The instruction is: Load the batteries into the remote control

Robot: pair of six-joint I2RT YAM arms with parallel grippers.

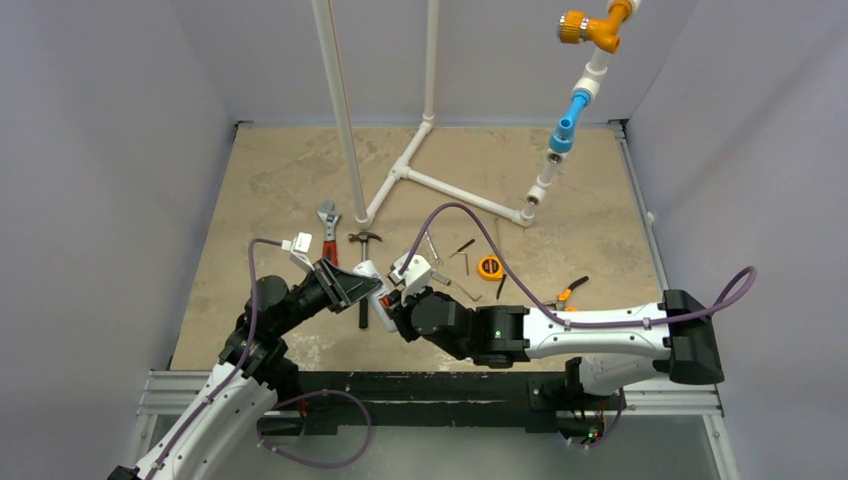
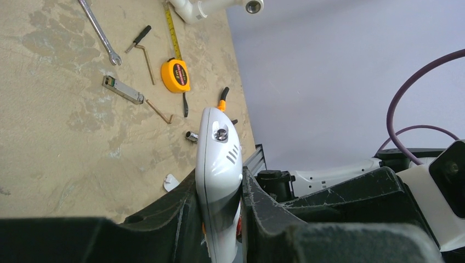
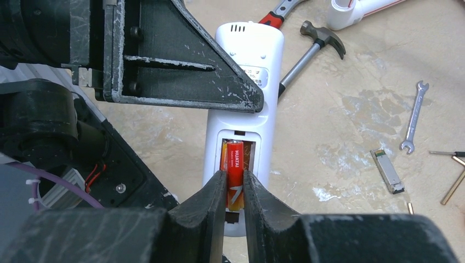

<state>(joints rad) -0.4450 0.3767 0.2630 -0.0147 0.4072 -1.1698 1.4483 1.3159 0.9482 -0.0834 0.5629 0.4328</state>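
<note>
My left gripper (image 1: 362, 288) is shut on the white remote control (image 1: 371, 281) and holds it above the table. The left wrist view shows the remote edge-on (image 2: 219, 159) between the fingers. In the right wrist view its plain back (image 3: 253, 52) faces me, with the recess (image 3: 248, 153) open. My right gripper (image 3: 234, 183) is shut on an orange-red battery (image 3: 234, 167) and holds it lengthwise at the recess. An orange strip (image 3: 224, 156) shows inside the recess to its left. A small white cover piece (image 2: 171, 182) lies on the table.
A hammer (image 1: 362, 262) and a red-handled wrench (image 1: 327, 228) lie just beyond the grippers. An orange tape measure (image 1: 489, 267), pliers (image 1: 570, 292), a spanner (image 3: 414, 118) and small metal parts lie to the right. White pipework (image 1: 440, 185) stands at the back.
</note>
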